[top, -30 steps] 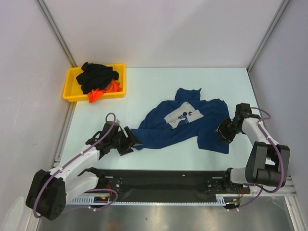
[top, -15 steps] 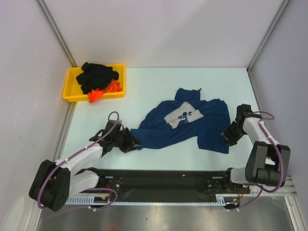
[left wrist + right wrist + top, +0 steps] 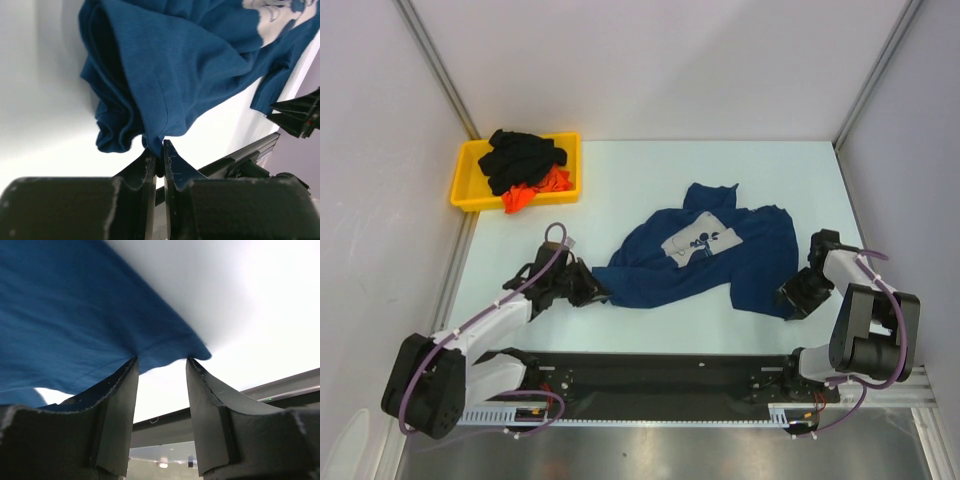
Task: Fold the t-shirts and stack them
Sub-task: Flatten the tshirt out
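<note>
Your left gripper (image 3: 161,150) has its fingers pressed together, pinching a bunched hem of the navy blue cloth t-shirt with the white cartoon print (image 3: 705,255). Your right gripper (image 3: 161,362) stands spread, with the shirt's opposite corner lying at the gap between its fingers, unclamped. The shirt lies crumpled, print up, mid-way across the pale table (image 3: 650,170). At the far left corner, the yellow plastic tray (image 3: 466,170) holds a black t-shirt (image 3: 520,155) and an orange-red t-shirt (image 3: 520,197).
</note>
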